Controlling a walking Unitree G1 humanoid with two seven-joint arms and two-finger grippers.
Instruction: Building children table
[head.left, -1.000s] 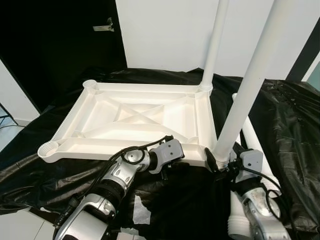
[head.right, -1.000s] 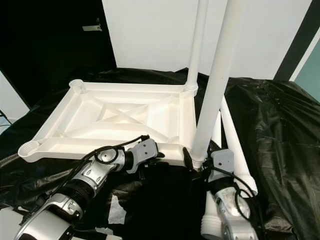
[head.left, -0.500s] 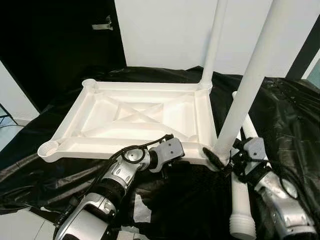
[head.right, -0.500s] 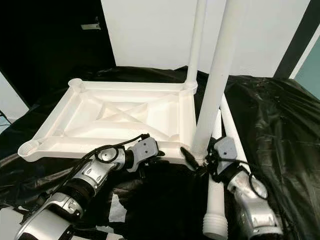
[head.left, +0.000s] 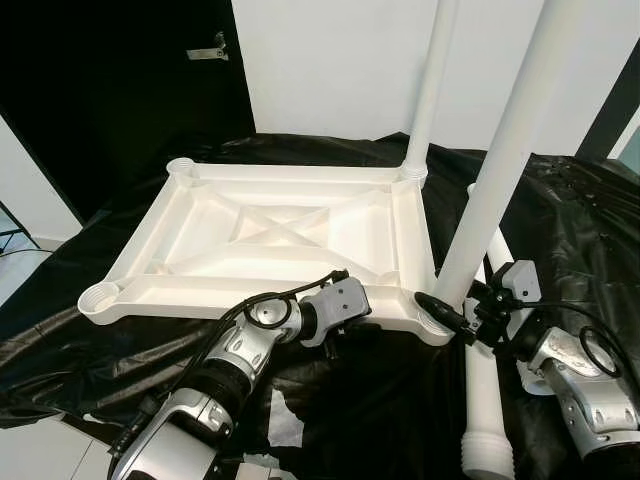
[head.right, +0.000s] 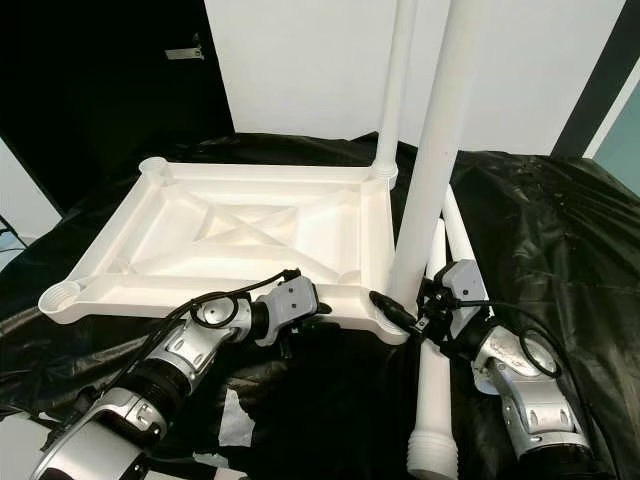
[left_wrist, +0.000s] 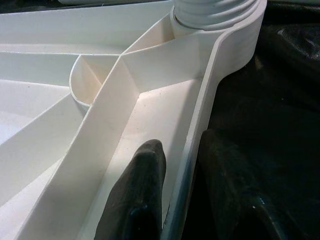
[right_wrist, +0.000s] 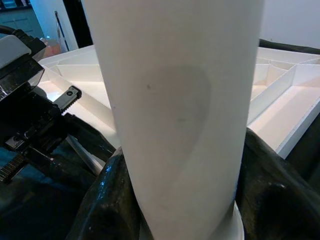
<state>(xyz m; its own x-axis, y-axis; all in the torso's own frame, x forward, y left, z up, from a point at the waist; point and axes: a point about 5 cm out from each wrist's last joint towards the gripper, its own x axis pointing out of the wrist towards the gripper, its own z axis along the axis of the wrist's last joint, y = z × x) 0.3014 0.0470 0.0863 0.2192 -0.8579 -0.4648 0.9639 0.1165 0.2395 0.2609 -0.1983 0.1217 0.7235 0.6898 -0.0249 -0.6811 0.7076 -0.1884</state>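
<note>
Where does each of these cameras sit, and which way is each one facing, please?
Left eye view: on the head, looking forward and down at the upturned tabletop on the black sheet; both silver arms show.
Right eye view: the same head camera's other eye, same scene.
Left wrist view: on the left wrist, looking along the left hand, whose fingers straddle the tabletop's rim.
Right wrist view: on the right wrist, facing the near leg gripped by the right hand.
Both wrist views share the near leg's corner socket.

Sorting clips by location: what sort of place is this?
Probably an indoor room set up for assembly work: a white wall, black plastic sheeting as a work surface, and an upturned white tabletop.
</note>
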